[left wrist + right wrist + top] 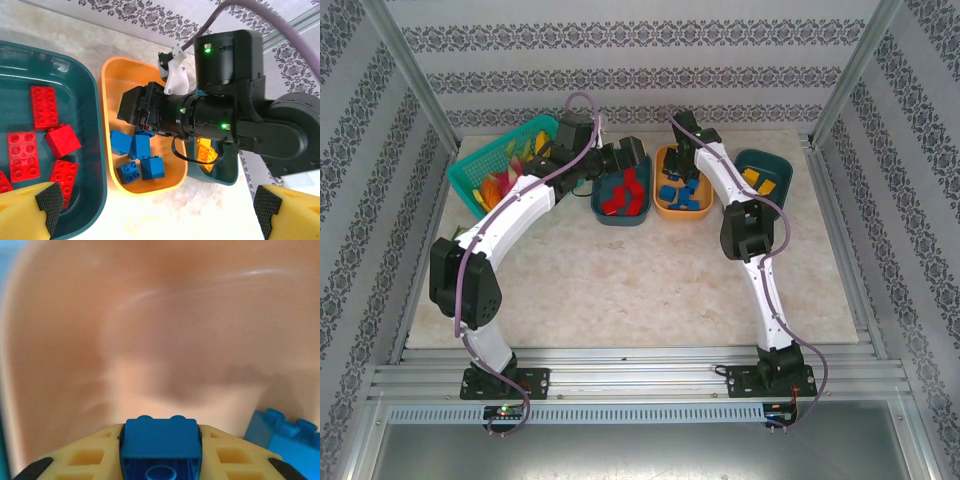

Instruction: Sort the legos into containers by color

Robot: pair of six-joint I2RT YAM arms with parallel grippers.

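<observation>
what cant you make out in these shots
- Right wrist view: the orange tub is a blur, too close; the held blue brick is cut by the bottom edge.
- Left wrist view: the right arm covers most of the far teal tub, so its yellow bricks can't be counted; the red-brick tub runs off the left edge.
- Top view: the left arm hides part of the basket.

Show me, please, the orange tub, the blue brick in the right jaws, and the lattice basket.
orange tub [111,100], left wrist view, left wall.
blue brick [160,437], right wrist view, near face.
lattice basket [465,181], top external view, left wall.
</observation>
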